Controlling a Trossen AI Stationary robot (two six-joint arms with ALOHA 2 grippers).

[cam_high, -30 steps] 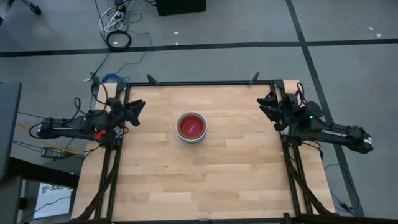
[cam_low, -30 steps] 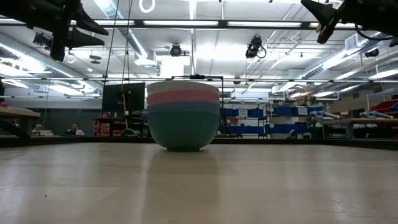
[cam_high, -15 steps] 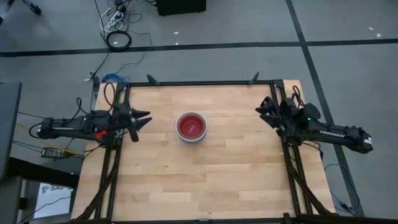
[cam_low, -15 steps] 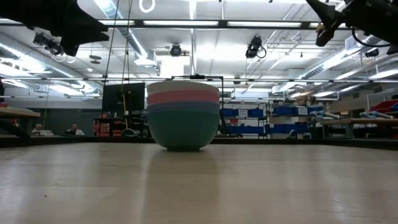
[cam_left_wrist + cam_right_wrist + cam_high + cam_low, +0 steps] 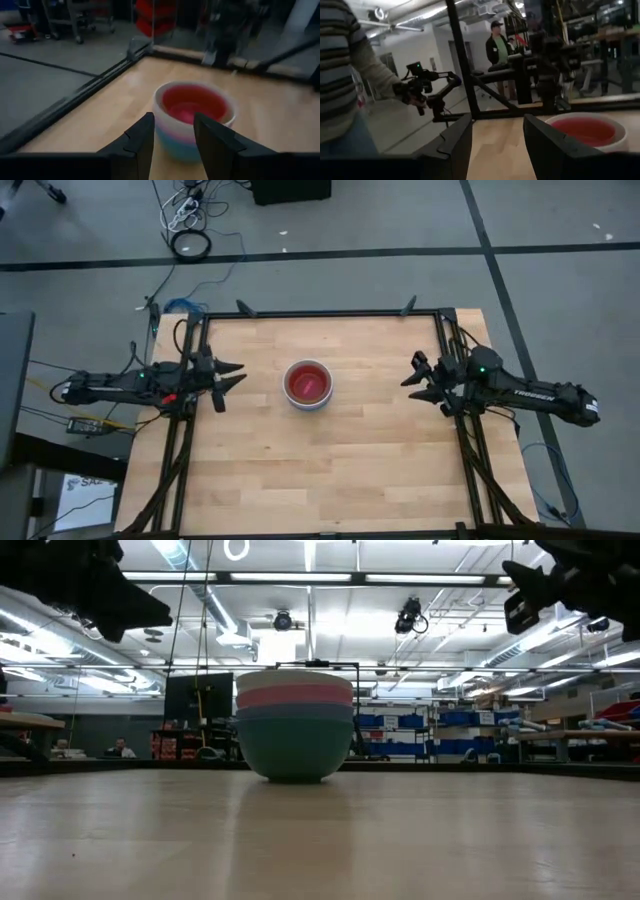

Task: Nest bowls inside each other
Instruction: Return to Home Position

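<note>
The bowls stand nested in one stack (image 5: 308,384) on the middle of the wooden table (image 5: 320,470). The low view shows the stack (image 5: 295,725) with white, pink and blue rims above a teal outer bowl, whose base rests on the wood. A red bowl (image 5: 192,102) lies innermost. My left gripper (image 5: 234,373) hovers open at the table's left edge and points at the stack (image 5: 192,125), well short of it. My right gripper (image 5: 410,376) hovers open at the right edge, also pointing toward the stack (image 5: 587,131). Both have nothing between their fingers.
A black metal frame (image 5: 320,313) runs round the table. Bare wood lies on all sides of the stack. Beyond the table, a person in a striped sleeve (image 5: 345,75) stands close by and another person (image 5: 497,47) stands farther off.
My left gripper has rolled about its own line and sunk a little. My right gripper has swung from pointing at the far edge round toward the bowls and has sunk. The stack has kept still.
</note>
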